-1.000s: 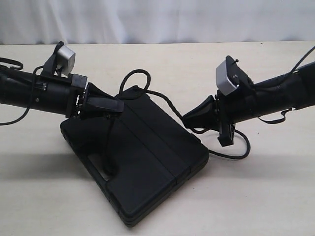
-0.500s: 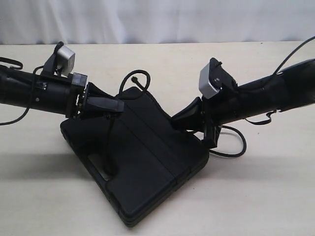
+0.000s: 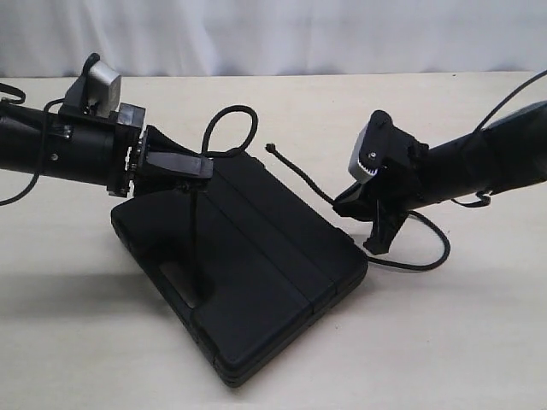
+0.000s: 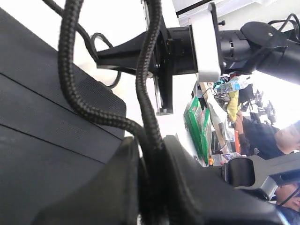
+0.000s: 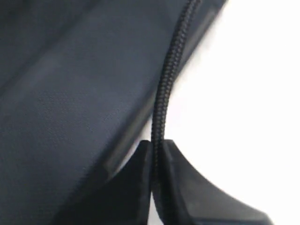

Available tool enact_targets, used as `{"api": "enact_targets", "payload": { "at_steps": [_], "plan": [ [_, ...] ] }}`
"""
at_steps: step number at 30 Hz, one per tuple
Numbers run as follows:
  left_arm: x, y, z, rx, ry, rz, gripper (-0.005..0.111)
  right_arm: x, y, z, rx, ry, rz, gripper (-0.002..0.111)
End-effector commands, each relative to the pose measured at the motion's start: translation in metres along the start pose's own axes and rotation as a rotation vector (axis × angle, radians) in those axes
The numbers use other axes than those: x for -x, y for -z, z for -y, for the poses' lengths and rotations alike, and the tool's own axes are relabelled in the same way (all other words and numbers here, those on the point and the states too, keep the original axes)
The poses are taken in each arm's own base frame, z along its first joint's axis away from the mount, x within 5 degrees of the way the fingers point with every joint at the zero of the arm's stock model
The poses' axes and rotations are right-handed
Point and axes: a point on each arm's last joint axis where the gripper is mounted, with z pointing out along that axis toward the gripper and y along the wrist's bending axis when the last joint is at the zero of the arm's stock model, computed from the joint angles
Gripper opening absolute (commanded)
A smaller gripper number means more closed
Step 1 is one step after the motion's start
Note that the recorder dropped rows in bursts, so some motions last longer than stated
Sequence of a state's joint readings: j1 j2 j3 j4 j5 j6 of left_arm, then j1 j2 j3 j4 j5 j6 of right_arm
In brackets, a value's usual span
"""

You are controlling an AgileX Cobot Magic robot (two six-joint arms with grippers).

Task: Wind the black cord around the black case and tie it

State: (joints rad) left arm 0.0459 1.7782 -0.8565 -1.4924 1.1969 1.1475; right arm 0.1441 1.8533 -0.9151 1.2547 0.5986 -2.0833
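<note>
Black case (image 3: pixel 256 282) flat at centre of table (image 3: pixel 444 342); left gripper (image 3: pixel 203 167) pinched on black cord (image 3: pixel 299 172) over the case, right gripper (image 3: pixel 342 203) clamped on same cord just beside it.

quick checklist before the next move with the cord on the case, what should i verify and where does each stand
1. Left gripper clamps the black cord: ok, two strands run between its fingers.
2. Right gripper clamps the cord: ok, jaws shut on one strand.
3. Cord goes down at the handle slot of the black case: ok.
4. Cord passes under the case: cannot tell.
5. Knot tied: not ok, the free end sticks out loose.
</note>
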Motion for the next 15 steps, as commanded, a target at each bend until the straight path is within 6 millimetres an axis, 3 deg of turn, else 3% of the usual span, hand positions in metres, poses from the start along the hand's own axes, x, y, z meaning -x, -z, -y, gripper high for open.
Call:
{"api": "enact_targets", "payload": {
  "at_steps": [1,9,15],
  "plan": [
    [0.004,0.002,0.009,-0.039,0.012,0.030,0.000,-0.002,0.002,0.005,-0.048,0.046,-0.029,0.004],
    [0.003,0.002,0.008,-0.035,-0.013,0.021,0.000,0.016,0.023,-0.003,0.009,0.190,0.003,0.004],
    [0.003,0.002,0.008,-0.035,-0.013,0.021,0.000,0.027,0.037,-0.002,-0.043,0.189,0.022,0.004]
  ]
}}
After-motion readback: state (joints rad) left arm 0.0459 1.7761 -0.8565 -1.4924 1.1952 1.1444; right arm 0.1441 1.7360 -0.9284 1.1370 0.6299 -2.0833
